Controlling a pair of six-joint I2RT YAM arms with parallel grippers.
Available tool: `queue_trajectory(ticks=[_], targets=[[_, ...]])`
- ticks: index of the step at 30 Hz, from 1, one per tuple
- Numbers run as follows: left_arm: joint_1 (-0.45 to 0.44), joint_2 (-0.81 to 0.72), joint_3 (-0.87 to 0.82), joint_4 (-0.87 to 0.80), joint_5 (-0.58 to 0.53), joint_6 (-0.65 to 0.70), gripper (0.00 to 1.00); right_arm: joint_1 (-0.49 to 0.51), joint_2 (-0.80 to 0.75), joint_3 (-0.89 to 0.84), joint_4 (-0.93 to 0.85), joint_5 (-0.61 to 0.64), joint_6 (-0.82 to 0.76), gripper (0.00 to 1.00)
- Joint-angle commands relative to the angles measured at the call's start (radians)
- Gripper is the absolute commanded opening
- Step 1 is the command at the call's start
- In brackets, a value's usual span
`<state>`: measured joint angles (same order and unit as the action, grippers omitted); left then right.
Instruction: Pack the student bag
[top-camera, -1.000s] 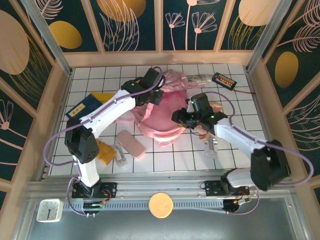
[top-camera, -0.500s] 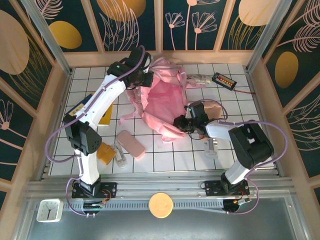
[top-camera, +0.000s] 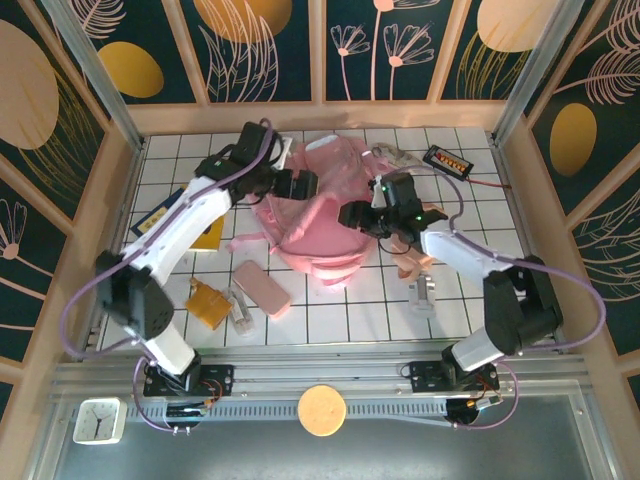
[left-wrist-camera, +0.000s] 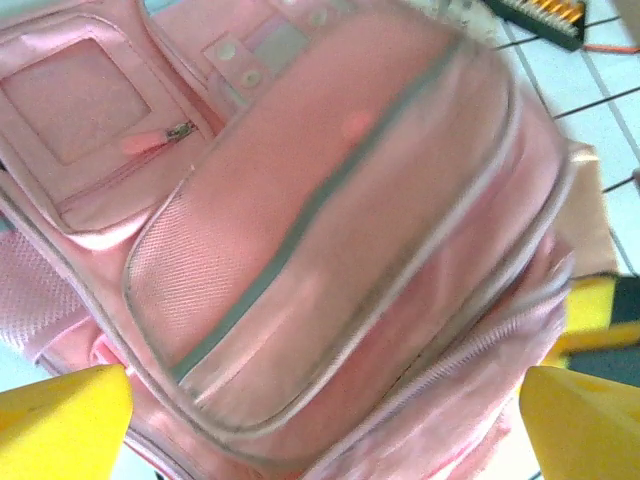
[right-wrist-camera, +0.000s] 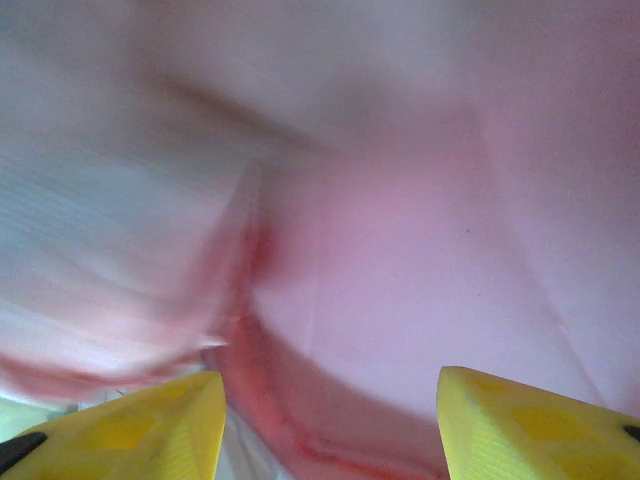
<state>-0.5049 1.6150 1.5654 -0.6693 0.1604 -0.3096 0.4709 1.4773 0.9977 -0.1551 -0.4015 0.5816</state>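
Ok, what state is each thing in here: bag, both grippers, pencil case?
student bag: lying on the table, visible front pockets zipped shut.
left gripper: fingers wide open facing the bag, holding nothing.
right gripper: fingers apart, close against pink fabric, nothing clamped.
pink pencil case: flat on the table, outside the bag.

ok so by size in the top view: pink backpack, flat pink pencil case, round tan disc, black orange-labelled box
1. large soft pink backpack
2. small flat pink pencil case and round tan disc, too alike to rank
3. slim black orange-labelled box
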Motion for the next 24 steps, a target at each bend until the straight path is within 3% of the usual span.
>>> queue_trajectory(ticks=[1,4,6,9,13,19,24], targets=[[0.012,-0.195,-0.131,0.048,0.0,-0.053,0.99,-0.003,-0.093,0.081,-0.352,0.085,0.011,0.59],[0.031,-0.343,-0.225,0.001,-0.096,-0.143,0.99,0.0,-0.186,0.121,-0.519,0.186,0.069,0.59],[0.069,-0.422,-0.272,-0.048,-0.183,-0.236,0.99,0.016,-0.219,0.169,-0.54,0.204,0.084,0.61],[0.19,-0.536,-0.372,-0.06,-0.231,-0.349,0.99,0.054,-0.15,0.236,-0.379,0.049,0.07,0.68],[0.407,-0.631,-0.522,0.027,-0.146,-0.437,0.99,0.105,0.129,0.403,-0.149,-0.214,0.069,0.71],[0.689,-0.691,-0.788,0.213,-0.03,-0.569,0.99,0.191,0.627,0.915,-0.17,-0.369,-0.011,0.71],[0.834,-0.67,-0.903,0.292,-0.018,-0.559,0.99,0.226,0.969,1.311,-0.194,-0.445,0.021,0.71]])
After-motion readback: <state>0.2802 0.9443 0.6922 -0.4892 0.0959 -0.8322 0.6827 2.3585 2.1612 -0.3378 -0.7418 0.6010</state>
